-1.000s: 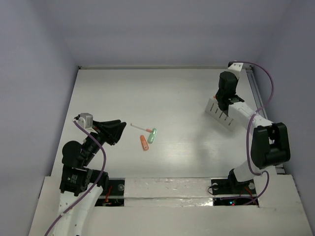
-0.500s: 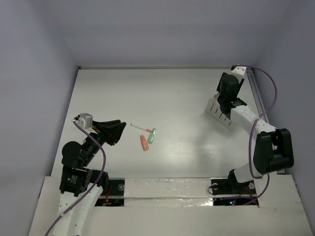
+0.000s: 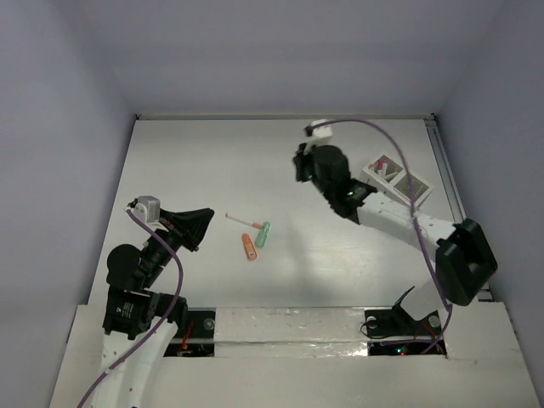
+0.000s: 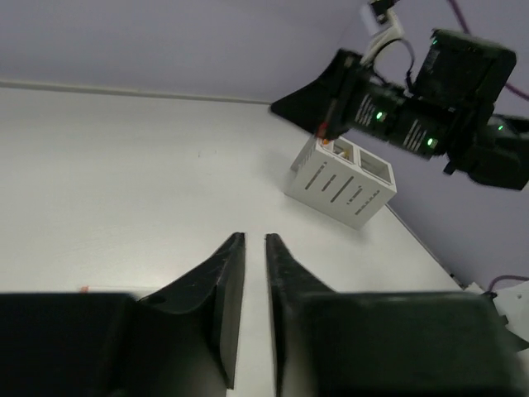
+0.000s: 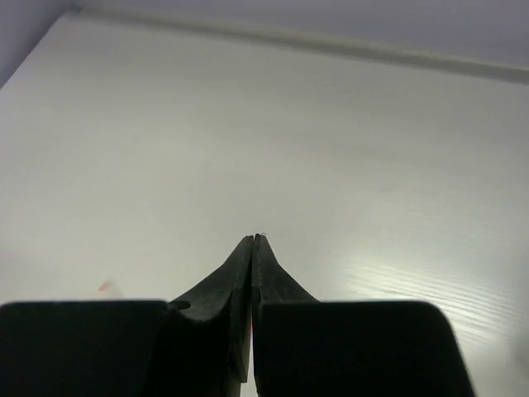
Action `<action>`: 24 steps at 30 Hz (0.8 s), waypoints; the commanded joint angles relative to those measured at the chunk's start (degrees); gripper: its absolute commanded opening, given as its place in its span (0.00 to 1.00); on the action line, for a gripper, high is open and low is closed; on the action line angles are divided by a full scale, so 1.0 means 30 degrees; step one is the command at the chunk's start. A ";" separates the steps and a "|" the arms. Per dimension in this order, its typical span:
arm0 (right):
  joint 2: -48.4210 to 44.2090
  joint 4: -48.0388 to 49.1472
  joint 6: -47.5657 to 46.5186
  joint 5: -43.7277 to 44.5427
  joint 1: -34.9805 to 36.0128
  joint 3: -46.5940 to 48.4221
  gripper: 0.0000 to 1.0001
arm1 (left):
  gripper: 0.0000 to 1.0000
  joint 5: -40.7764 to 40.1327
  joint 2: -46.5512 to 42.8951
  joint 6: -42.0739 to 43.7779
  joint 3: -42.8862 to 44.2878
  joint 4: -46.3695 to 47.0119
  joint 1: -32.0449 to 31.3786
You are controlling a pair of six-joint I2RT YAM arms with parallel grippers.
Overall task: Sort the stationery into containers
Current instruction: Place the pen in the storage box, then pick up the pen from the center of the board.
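A thin white pen with a pink tip (image 3: 244, 221), a stubby mint-green marker (image 3: 263, 234) and a stubby orange marker (image 3: 248, 246) lie together left of the table's middle. The white organiser box (image 3: 396, 178) stands at the far right with pens in its compartments; it also shows in the left wrist view (image 4: 343, 182). My left gripper (image 3: 204, 223) is just left of the loose pens, empty, with only a narrow slit between its fingers (image 4: 234, 265). My right gripper (image 3: 303, 167) hangs over the table between box and pens, shut and empty (image 5: 253, 241).
Pale lavender walls close in the table at the back and both sides. A rail (image 3: 446, 170) runs along the right edge behind the box. My right arm (image 4: 413, 116) reaches over the box in the left wrist view.
My right arm has swung left, away from the organiser box and toward the table's middle, leaving the box uncovered. The left arm and the loose pens have not moved.
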 commanded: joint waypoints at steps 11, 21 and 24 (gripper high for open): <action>1.0473 -0.5494 -0.2905 -0.7078 0.5522 0.7884 0.77 | 0.09 -0.0064 0.0327 0.0076 0.0485 0.0801 -0.0091; 1.3902 -0.8452 -0.4692 -0.8054 0.6139 1.1106 0.66 | 0.12 0.0024 0.0268 0.0047 0.0485 0.0860 -0.0091; 1.4725 -0.8952 -0.4460 -0.7700 0.6139 1.1955 0.63 | 0.13 -0.0035 0.0210 0.0047 0.0485 0.0831 -0.0091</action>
